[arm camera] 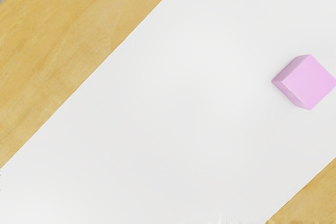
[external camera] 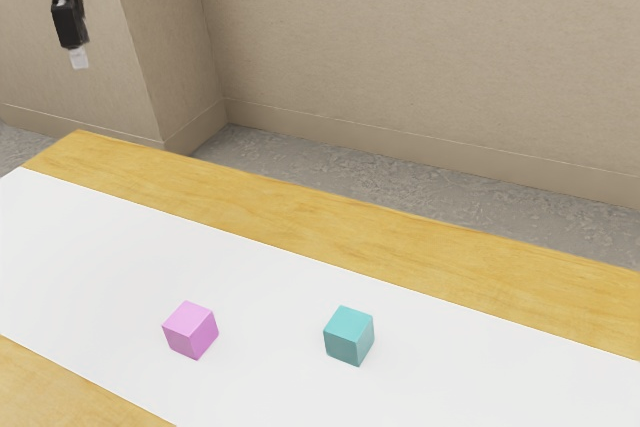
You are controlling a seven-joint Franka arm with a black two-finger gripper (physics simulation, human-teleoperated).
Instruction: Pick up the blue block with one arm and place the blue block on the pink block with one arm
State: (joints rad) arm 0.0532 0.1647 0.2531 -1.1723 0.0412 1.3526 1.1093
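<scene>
The blue block (external camera: 349, 335), teal in shade, rests on the white strip of the table (external camera: 90, 257) toward the exterior view's right. About a hand's width to its left on the same strip lies the pink block (external camera: 190, 329), standing apart from it. My gripper (external camera: 77, 55) hangs high in the upper left corner of the exterior view, far above and behind both blocks, with nothing in it. The wrist view looks down on the pink block (arm camera: 304, 81) off to one side of the hand.
Wooden bands (external camera: 400, 237) border the white strip on the far side and at the near left corner. Beyond the table are a grey floor (external camera: 420, 182) and beige walls with a jutting corner (external camera: 165, 67) near the arm.
</scene>
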